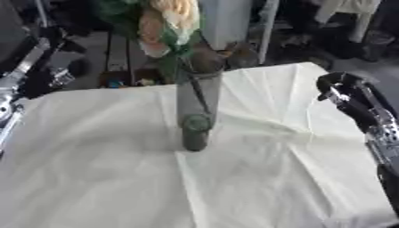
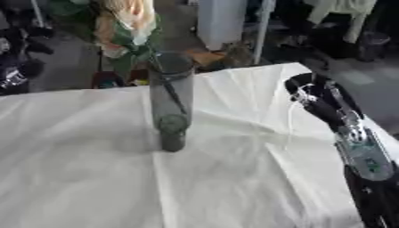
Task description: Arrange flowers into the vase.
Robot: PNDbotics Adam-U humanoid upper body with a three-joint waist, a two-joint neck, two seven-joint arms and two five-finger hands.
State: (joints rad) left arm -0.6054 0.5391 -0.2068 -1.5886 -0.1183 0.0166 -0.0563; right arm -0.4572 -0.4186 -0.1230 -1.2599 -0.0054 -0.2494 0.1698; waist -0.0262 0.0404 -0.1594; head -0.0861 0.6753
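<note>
A tall grey glass vase [image 1: 197,104] stands upright in the middle of the table on the white cloth [image 1: 101,178]. Flowers [image 1: 168,20] with orange and pale yellow blooms and green leaves rise from its mouth, and their stems run down inside the glass. My right hand [image 1: 343,91] hovers above the table's right side, several hand widths from the vase, fingers relaxed and holding nothing. My left arm [image 1: 17,75] comes in at the left edge. Its hand [image 1: 56,73] is a dark shape past the table's back left corner, far from the vase.
The cloth is creased, with folds fanning out from the vase towards the right. Beyond the table's far edge are a white cabinet [image 2: 222,22], dark clutter and small objects on the floor [image 1: 117,80]. My right forearm [image 2: 362,156] lies along the right edge.
</note>
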